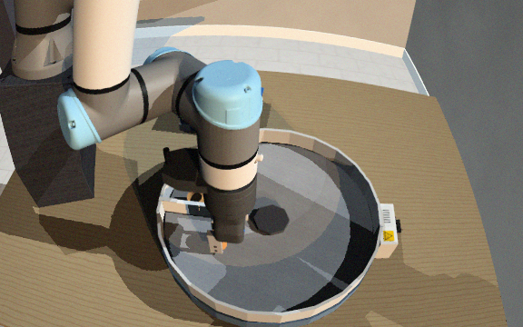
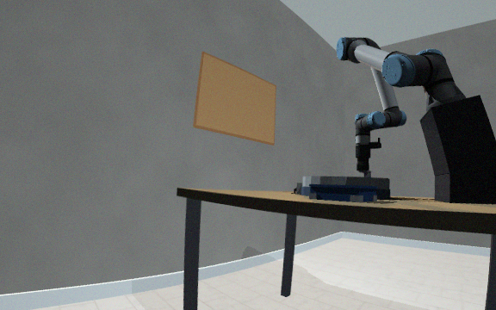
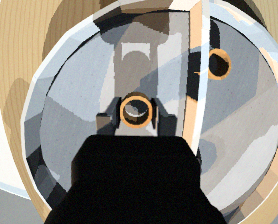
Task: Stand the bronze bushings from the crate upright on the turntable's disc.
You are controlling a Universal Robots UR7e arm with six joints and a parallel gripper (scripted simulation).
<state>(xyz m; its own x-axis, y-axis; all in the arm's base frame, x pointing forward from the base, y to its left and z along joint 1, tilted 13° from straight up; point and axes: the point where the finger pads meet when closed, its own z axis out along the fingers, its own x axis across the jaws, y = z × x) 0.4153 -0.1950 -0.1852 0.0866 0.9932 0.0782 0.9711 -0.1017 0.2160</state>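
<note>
My gripper [image 1: 218, 247] is shut on a bronze bushing [image 3: 137, 111], open end down, just above the left part of the turntable's grey disc [image 1: 284, 254]. In the top view only an orange edge of the bushing [image 1: 223, 245] shows under the fingers. The dark octagonal hub [image 1: 269, 219] lies just to the right of the gripper. A divider wall stands at the disc's left edge, mostly hidden by the arm. A second bronze bushing [image 3: 218, 63] stands on the disc beyond the divider wall and also shows in the top view [image 1: 194, 197]. I see no steel bushings. In the exterior view the gripper [image 2: 365, 172] hangs over the turntable [image 2: 344, 187].
A raised tan rim [image 1: 361, 182] rings the disc. A white labelled box [image 1: 388, 229] sits on the rim's right side. The arm's dark pedestal [image 1: 44, 136] stands at the table's back left. The wrist and forearm overhang the table.
</note>
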